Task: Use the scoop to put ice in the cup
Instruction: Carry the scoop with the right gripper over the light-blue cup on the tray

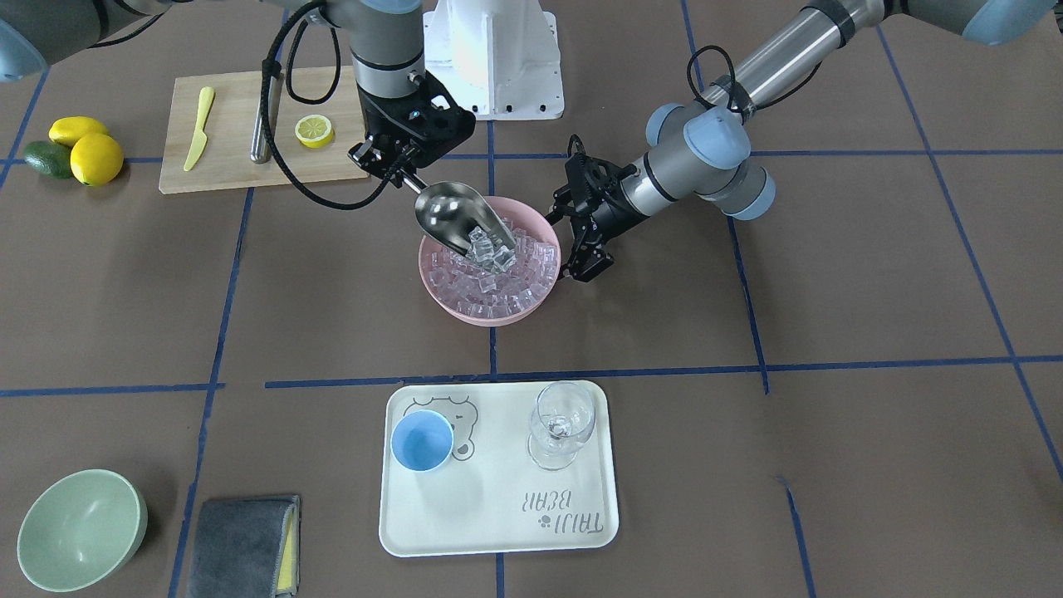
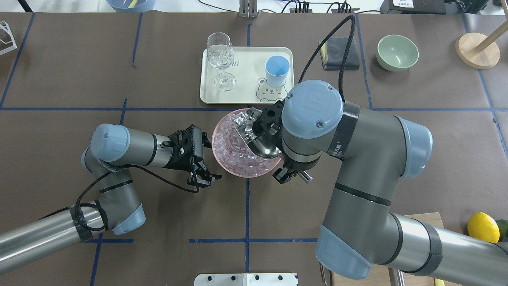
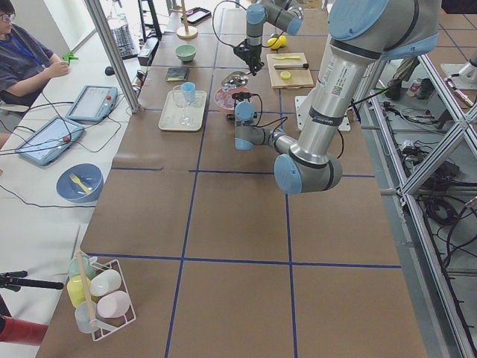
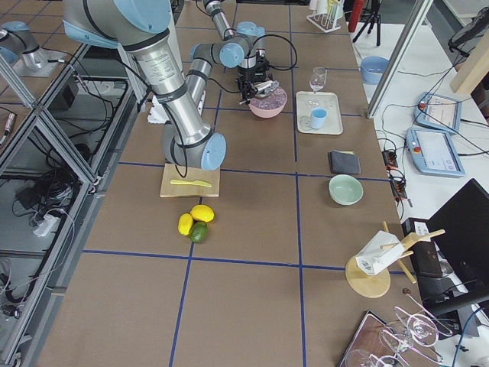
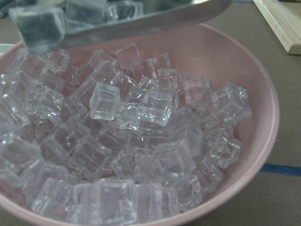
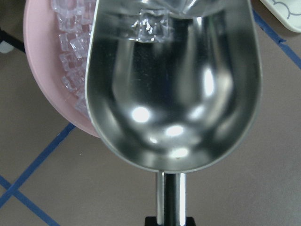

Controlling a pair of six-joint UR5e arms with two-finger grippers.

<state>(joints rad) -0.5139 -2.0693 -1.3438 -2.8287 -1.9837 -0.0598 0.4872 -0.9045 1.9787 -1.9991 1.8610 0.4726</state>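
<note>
The ice (image 1: 498,282) fills a pink bowl (image 1: 465,311) at mid-table. Tilted nose-down above the pile is the steel scoop (image 1: 453,218), with a few cubes at its front lip. My right gripper (image 1: 397,162) is shut on its thin handle. In the right wrist view the scoop's trough (image 6: 174,94) is mostly bare, with one cube at the far lip. My left gripper (image 1: 563,245) stands open beside the bowl's rim with nothing between its fingers. The light-blue cup (image 1: 422,441) stands upright on the cream tray (image 1: 498,515), apart from both grippers.
A clear wine glass (image 1: 562,423) stands on the tray beside the cup. A pale green bowl (image 1: 79,527) and a grey cloth (image 1: 241,544) lie past the tray. A cutting board (image 1: 241,133) with a knife and half a lemon sits behind the right arm.
</note>
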